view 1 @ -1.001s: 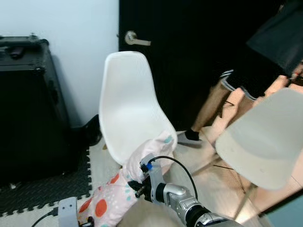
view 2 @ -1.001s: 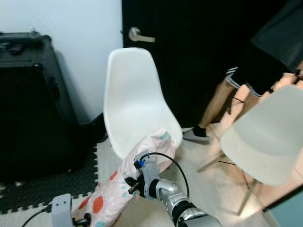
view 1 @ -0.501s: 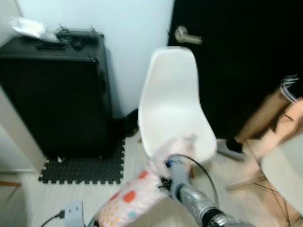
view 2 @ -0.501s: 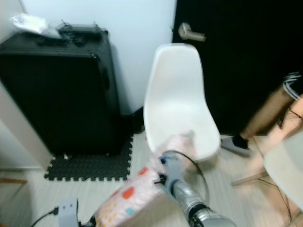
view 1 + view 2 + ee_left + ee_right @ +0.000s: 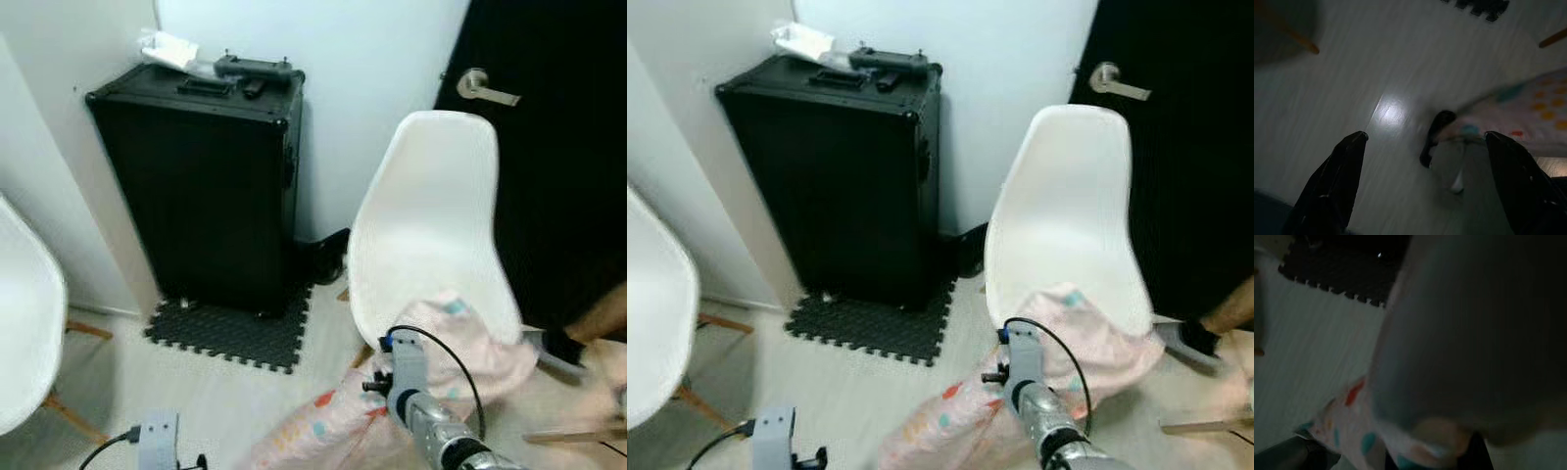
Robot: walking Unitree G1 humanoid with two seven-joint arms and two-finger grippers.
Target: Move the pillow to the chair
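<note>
I count one pillow (image 5: 460,338), draped half onto the seat of the white chair (image 5: 431,245), held by my right gripper (image 5: 387,377). Left gripper (image 5: 1420,161) hangs spread wide above the floor (image 5: 1327,83). One black case (image 5: 216,186) stands beside.

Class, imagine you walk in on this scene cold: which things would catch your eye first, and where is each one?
First, the spotted pink pillow, draped across the seat of the white chair by the dark door, its lower end trailing down toward the floor. The right gripper reaches in against the pillow from below. To the left, a tall black case stands against the wall on a dark foam mat.
</note>
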